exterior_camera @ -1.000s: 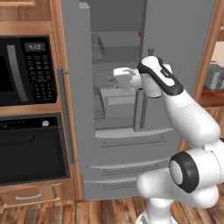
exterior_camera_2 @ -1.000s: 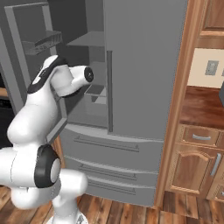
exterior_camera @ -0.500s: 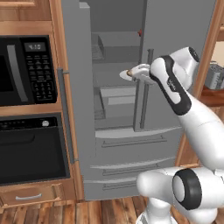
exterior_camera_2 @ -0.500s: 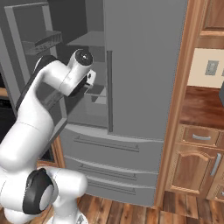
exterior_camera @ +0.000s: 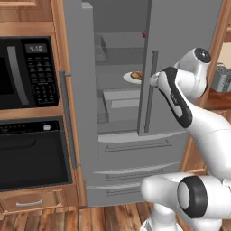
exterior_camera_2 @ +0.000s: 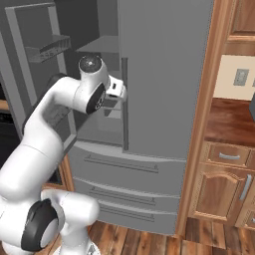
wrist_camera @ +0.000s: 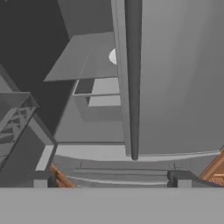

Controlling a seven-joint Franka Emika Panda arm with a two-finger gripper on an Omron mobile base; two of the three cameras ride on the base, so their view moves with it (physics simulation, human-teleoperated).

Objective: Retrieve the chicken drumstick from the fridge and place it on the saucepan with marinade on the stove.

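**Spread gripper at the fridge's right door, drumstick on a plate inside**

Left base view: the gripper (exterior_camera: 152, 80) sits at the inner edge of the closed right door of the fridge (exterior_camera: 180, 67), beside its bar handle (exterior_camera: 150, 92); the jaws themselves are hard to make out here. The left door (exterior_camera: 79, 85) stands open. The drumstick (exterior_camera: 136, 75) lies on a white plate (exterior_camera: 131, 79) on a shelf, just left of the gripper and not touched. Since half a second ago the hand has shifted right, off the plate towards the handle, and the elbow has sunk. The forearm slopes down from the high wrist joint, away from the microwave (exterior_camera: 25, 72).

Right base view: the arm arches up from the lower left; the hand (exterior_camera_2: 115, 91) points at the handle (exterior_camera_2: 124, 104), nearer the door than before.

Hand view: both fingertips (wrist_camera: 40, 179) stand wide apart with nothing between them. The handle (wrist_camera: 132, 78) runs upright ahead; a sliver of plate (wrist_camera: 113, 56) shows behind it.
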